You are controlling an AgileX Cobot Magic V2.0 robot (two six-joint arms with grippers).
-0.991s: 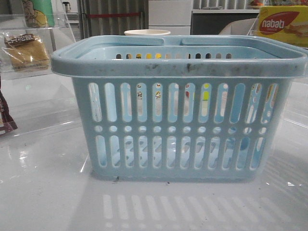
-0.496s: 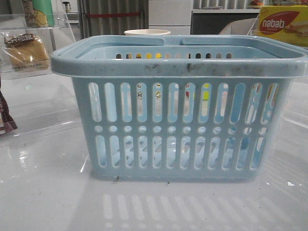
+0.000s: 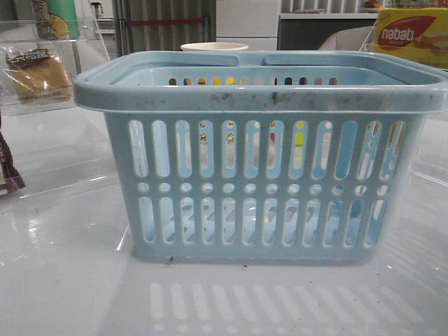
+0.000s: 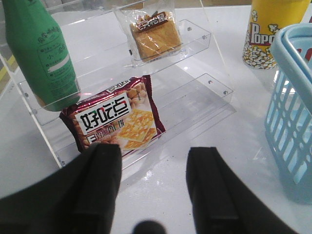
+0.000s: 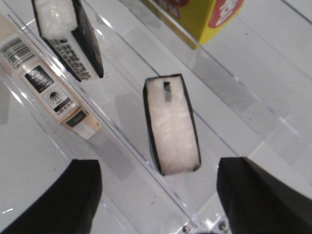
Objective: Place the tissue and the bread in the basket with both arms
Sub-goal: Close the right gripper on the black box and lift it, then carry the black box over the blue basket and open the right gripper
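Note:
The light-blue slotted basket (image 3: pixel 259 98) stands in the middle of the table; its corner also shows in the left wrist view (image 4: pixel 292 102). The wrapped bread (image 3: pixel 38 73) leans on the upper step of a clear shelf at the far left (image 4: pixel 152 36). My left gripper (image 4: pixel 153 153) hovers open over bare table below that shelf, nothing between its fingers. A tissue pack (image 5: pixel 170 124), black-edged with a white face, lies on another clear shelf. My right gripper (image 5: pixel 158 168) is open just short of it, jaws set wider than the pack. Neither gripper shows in the front view.
A maroon cracker packet (image 4: pixel 117 119) and a green bottle (image 4: pixel 41 53) share the bread's shelf. A popcorn cup (image 4: pixel 273 31) stands beside the basket. Near the tissue lie a second similar pack (image 5: pixel 68 34), a barcoded box (image 5: pixel 48 87) and a yellow box (image 5: pixel 195 14).

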